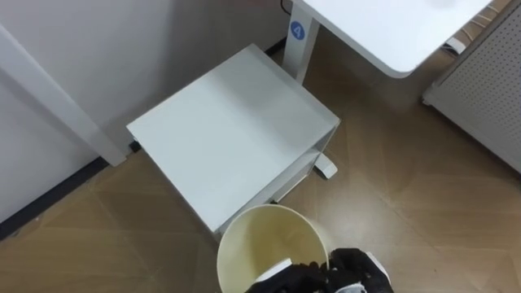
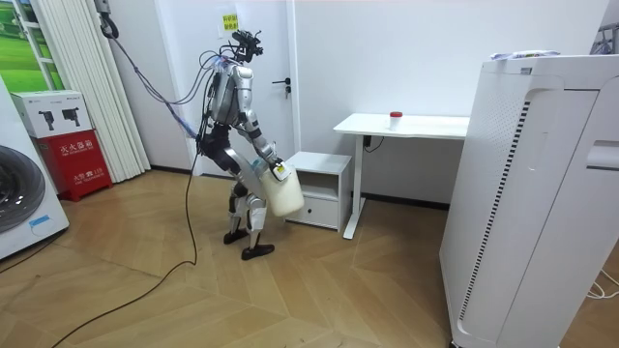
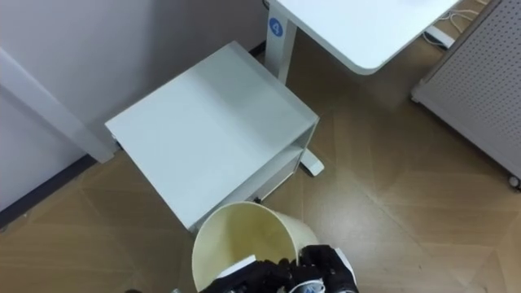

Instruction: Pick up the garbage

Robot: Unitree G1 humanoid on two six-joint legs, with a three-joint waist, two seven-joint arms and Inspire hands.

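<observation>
I'm holding the cream bin (image 1: 264,244) by its rim, right hand (image 1: 354,270) curling over the edge, beside the white cabinet (image 1: 236,130). The bin is looking empty. A small red item (image 2: 395,118), likely the garbage, is sitting uncollected on the worktop (image 2: 426,127).

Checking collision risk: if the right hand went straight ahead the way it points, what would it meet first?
The right hand grips the cream bin; beyond it, probably the near edge of the white cabinet, though depth is unclear.
</observation>
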